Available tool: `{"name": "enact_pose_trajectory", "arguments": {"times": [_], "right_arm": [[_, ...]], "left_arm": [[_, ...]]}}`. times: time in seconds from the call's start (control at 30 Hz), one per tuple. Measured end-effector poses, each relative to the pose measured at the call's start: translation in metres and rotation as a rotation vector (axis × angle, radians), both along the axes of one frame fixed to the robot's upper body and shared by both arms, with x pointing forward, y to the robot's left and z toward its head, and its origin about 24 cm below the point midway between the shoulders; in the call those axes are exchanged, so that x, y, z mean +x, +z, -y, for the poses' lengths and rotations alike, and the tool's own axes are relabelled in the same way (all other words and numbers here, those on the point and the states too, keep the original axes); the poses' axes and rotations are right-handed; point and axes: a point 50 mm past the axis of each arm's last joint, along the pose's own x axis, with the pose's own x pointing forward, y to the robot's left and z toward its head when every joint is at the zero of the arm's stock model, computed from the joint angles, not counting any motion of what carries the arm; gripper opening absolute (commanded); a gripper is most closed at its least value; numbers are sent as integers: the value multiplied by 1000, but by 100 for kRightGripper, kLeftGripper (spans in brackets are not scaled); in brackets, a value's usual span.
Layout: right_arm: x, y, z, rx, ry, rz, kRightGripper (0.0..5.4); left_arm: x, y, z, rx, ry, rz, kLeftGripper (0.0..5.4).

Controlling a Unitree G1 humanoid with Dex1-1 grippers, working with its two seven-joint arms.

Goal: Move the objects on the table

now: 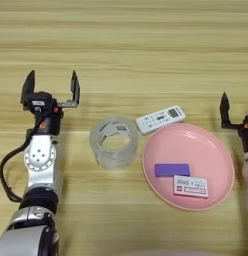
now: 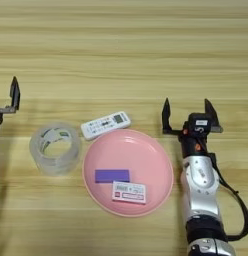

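Note:
A slim white remote control (image 1: 160,119) lies on the wood-grain table (image 1: 126,45), touching the far rim of a round pink plate (image 1: 216,155). Inside the plate, near its front, lies a small flat white box with a red edge (image 1: 191,186). My left gripper (image 1: 51,88) stands open at the left, fingers pointing away, well left of the remote and holding nothing. Right of the plate, my right gripper (image 2: 190,115) is open too and empty.
A clear tape roll (image 1: 114,142) stands between the left arm and the plate. A flat purple block (image 1: 172,170) lies in the plate behind the box. Bare wood stretches across the far half of the table.

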Motion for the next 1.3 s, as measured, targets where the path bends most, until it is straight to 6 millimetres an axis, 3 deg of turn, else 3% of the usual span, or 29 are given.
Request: {"name": "enact_pose_trajectory", "arguments": {"times": [1.3], "right_arm": [[5,-4,2,2,24,-22,540]], "left_arm": [[2,-2,6,42,-20,4,538]]}}
